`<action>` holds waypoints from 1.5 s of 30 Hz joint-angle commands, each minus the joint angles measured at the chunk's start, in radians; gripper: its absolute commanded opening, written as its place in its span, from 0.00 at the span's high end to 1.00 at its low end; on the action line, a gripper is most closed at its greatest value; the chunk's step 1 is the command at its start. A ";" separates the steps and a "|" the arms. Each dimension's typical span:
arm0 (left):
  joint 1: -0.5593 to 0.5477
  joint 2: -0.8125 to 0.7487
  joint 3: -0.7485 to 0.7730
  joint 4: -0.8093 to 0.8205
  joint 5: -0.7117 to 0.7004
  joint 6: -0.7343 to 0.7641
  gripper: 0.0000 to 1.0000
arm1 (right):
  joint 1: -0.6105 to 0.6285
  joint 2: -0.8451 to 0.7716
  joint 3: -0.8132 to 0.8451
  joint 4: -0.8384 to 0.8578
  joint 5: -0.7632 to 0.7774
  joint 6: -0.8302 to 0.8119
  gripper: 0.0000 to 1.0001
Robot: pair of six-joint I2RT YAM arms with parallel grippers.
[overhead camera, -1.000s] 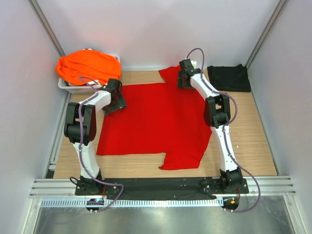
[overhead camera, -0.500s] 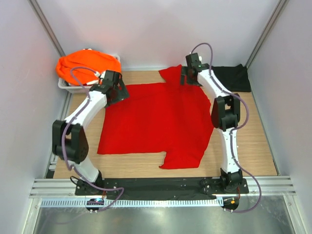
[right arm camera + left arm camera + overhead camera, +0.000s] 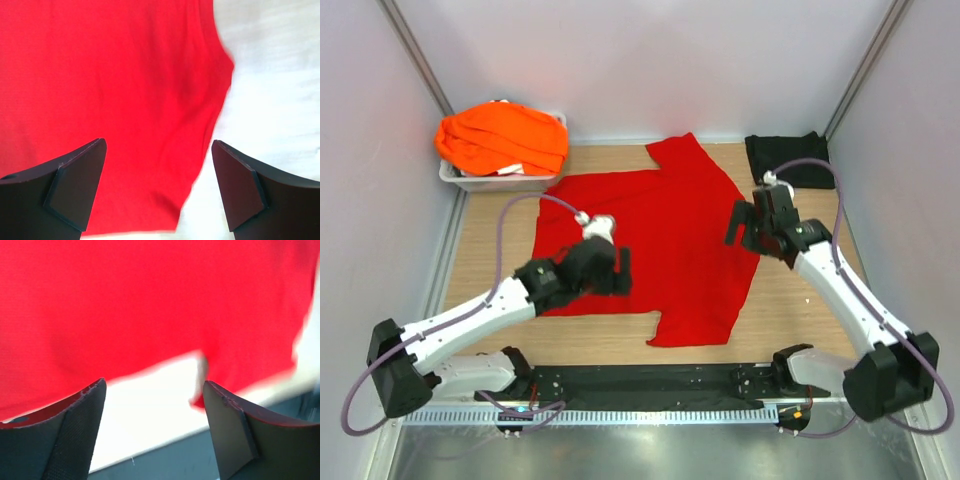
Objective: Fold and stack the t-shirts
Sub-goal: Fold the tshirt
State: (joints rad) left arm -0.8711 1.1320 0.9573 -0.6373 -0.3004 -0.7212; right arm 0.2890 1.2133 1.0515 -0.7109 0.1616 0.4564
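Left jaws: spread wide, empty, well above the near edge of the red t-shirt [image 3: 670, 225], beside its sleeve notch. The wrist view is blurred, but the jaws are clear of the cloth.

Right jaws: also wide, empty, over the shirt's right edge.

The shirt lies spread flat on the bench [image 3: 820, 300].

Likely step: pinch two edges for the first fold. Take one layer only, lift both sides evenly, don't drag.

Far right: black t-shirt [image 3: 788, 158], folded. Far left: orange t-shirts [image 3: 500, 135] heaped in the tray [image 3: 455, 178].
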 commanded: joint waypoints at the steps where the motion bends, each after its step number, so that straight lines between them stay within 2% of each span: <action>1: -0.204 -0.003 -0.060 0.097 -0.065 -0.035 0.22 | 0.015 -0.134 -0.097 0.013 -0.028 0.110 0.07; 2: -0.311 0.014 -0.068 0.126 -0.077 -0.027 0.22 | 0.015 -0.165 -0.126 -0.001 -0.025 0.116 0.07; 5: -0.489 0.142 -0.036 0.157 -0.124 0.028 0.22 | 0.016 -0.250 -0.165 -0.013 -0.013 0.139 0.07; 8: -0.603 0.311 0.069 0.163 -0.137 0.096 0.22 | 0.015 -0.299 -0.197 -0.012 -0.023 0.165 0.07; 11: -0.657 0.472 0.178 0.160 -0.132 0.152 0.22 | 0.016 -0.322 -0.214 -0.013 -0.031 0.173 0.07; 13: -0.680 0.572 0.242 0.156 -0.152 0.170 0.22 | 0.016 -0.330 -0.216 -0.030 -0.028 0.169 0.07; 19: -0.695 0.721 0.343 0.160 -0.194 0.235 0.25 | 0.016 -0.377 -0.246 -0.042 -0.022 0.165 0.07; 20: -0.695 0.736 0.350 0.160 -0.190 0.242 0.26 | 0.016 -0.382 -0.249 -0.039 -0.028 0.168 0.07; 21: -0.697 0.767 0.360 0.159 -0.193 0.261 0.32 | 0.016 -0.386 -0.252 -0.036 -0.034 0.168 0.07; 32: -0.698 0.848 0.370 0.182 -0.359 0.327 0.43 | 0.016 -0.405 -0.242 -0.045 -0.057 0.171 0.07; 38: -0.684 0.871 0.357 0.231 -0.365 0.374 0.57 | 0.016 -0.408 -0.240 -0.050 -0.059 0.169 0.07; 42: -0.678 0.861 0.360 0.246 -0.351 0.402 1.00 | 0.016 -0.406 -0.246 -0.053 -0.057 0.166 0.07; 45: -0.677 0.804 0.388 0.211 -0.330 0.433 1.00 | 0.016 -0.405 -0.243 -0.050 -0.059 0.165 0.07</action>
State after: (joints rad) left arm -1.5551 1.9961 1.3060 -0.4435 -0.6189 -0.3298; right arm 0.3004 0.8242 0.8032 -0.7731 0.1085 0.6132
